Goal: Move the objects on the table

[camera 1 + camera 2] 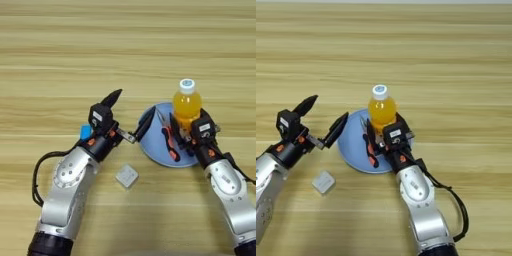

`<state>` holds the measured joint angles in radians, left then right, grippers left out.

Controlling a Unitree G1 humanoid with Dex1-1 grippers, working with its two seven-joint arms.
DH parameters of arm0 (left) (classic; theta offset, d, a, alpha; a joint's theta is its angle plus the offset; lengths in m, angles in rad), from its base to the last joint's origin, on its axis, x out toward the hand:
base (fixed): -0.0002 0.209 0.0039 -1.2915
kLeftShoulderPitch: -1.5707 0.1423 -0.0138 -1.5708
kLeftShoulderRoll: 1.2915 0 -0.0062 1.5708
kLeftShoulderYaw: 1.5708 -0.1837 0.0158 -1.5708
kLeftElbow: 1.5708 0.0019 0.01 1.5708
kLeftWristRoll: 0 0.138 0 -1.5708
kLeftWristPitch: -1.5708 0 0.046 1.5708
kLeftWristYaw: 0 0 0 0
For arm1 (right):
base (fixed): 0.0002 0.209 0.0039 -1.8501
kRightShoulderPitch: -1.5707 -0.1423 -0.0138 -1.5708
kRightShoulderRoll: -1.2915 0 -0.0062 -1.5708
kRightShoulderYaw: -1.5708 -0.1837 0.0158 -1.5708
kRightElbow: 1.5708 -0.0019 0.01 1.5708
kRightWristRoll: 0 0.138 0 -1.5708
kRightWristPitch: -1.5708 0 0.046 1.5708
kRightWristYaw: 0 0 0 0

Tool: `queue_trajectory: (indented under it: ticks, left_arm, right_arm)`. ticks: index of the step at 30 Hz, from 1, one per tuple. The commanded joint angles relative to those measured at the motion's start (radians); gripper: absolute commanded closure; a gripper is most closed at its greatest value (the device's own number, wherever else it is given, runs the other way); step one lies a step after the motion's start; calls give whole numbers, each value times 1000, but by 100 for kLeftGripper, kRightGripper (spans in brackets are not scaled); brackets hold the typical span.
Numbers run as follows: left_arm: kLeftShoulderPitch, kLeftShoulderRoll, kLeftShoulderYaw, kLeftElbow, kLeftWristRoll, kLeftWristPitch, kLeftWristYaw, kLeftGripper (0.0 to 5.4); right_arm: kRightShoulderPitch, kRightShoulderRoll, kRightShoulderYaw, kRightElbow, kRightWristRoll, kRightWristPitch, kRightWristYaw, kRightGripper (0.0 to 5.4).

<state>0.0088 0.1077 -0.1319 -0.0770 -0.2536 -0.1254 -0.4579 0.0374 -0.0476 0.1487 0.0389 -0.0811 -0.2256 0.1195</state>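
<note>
A: Count?
B: One bottle (187,102), one plate (152,142), one pliers (170,142), one block (127,176), one bar (86,132)

A: Fingers?
B: Left gripper (131,114) spread wide, empty, one tip at the plate rim. Right gripper (385,134) closed round the bottle

A: Plate contents?
B: Bottle held above it, pliers flat

A thin pale strip (406,1) lies along the top edge; its nature cannot be told

No legible txt; white stickers on both pincers unreadable.
</note>
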Motion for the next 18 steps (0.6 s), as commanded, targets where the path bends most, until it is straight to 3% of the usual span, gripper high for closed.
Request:
queue_trajectory:
  ticks: [1,9,18]
  left_arm:
    - [-46,11,45,89,80,-48,72,0]
    - [-108,24,121,266,238,-145,268,0]
    - [-134,14,171,341,224,-176,339,0]
  right_arm:
    - [-37,0,-40,-14,29,8,-13,194]
    - [-38,-28,-162,2,78,15,-50,194]
    - [-20,-71,-285,67,98,1,-94,194]
